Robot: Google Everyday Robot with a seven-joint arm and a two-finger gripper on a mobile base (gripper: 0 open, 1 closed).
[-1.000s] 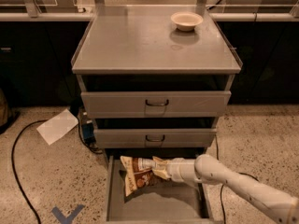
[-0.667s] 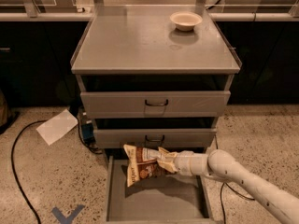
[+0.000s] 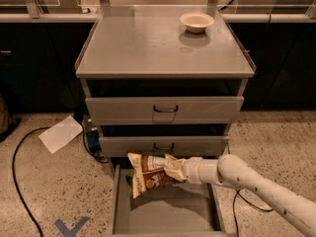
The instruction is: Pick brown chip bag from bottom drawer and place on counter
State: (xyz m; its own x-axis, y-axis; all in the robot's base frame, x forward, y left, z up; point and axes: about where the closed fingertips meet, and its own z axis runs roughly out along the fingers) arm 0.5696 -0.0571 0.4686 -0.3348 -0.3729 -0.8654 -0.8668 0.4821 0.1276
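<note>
The brown chip bag [image 3: 148, 177], brown and cream, hangs tilted in the air just above the open bottom drawer [image 3: 163, 214], in front of the middle drawer front. My gripper [image 3: 177, 171] comes in from the right on a white arm and is shut on the bag's right end. The drawer's grey floor below the bag is bare. The counter [image 3: 143, 48] is the flat grey cabinet top above, well higher than the bag.
A cream bowl [image 3: 197, 21] sits on the counter's back right. Two closed drawer fronts [image 3: 164, 110] with dark handles stand above the bag. A white paper [image 3: 60, 133] and a black cable [image 3: 19, 181] lie on the speckled floor at the left.
My gripper has lifted the chip bag up out of the bottom drawer; the bag now hangs higher, level with the middle drawer front's lower edge.
</note>
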